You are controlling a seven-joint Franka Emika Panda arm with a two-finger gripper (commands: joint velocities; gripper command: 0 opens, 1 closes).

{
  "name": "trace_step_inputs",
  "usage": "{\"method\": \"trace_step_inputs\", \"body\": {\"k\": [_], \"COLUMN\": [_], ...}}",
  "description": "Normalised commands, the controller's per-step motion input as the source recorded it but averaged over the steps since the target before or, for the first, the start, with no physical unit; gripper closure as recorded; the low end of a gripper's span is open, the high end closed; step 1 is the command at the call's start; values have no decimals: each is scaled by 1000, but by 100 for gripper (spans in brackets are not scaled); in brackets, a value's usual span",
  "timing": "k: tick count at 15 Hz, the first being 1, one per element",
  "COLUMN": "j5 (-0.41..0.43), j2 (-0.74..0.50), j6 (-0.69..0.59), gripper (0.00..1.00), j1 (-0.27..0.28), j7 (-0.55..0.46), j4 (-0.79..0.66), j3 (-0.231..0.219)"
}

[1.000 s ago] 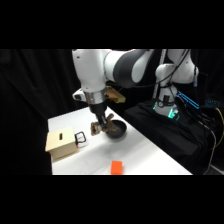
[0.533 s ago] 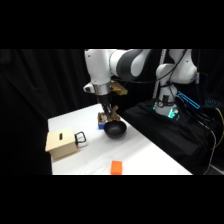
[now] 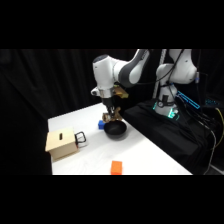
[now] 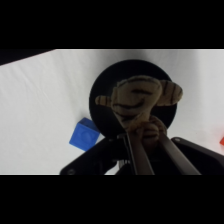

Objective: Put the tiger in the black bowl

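The two-finger gripper (image 4: pixel 145 150) grips the tan, dark-striped soft toy tiger (image 4: pixel 139 104) directly above the round black bowl (image 3: pixel 115 131), with a small blue cube (image 4: pixel 85 135) just left.

White arm (image 3: pixel 120 70) (grey joints), black pincer linkage.

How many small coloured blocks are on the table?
2. The blue cube sits just beside the black bowl; the orange block lies near the table's front edge. Others may be hidden behind the arm.
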Motion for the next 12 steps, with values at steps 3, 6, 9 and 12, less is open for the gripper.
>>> {"method": "trace_step_inputs", "body": {"k": [3,6,9,12], "j5": [-14,18,36,40], "j2": [28,99,121,99], "j6": [310,300,277,198], "gripper": [95,95,95,60], "j1": [-61,-35,-19,-8], "j7": [-131,-140,-142,-133], "j4": [-166,-81,-31,-2], "j3": [-25,-10,-2,-2]}}
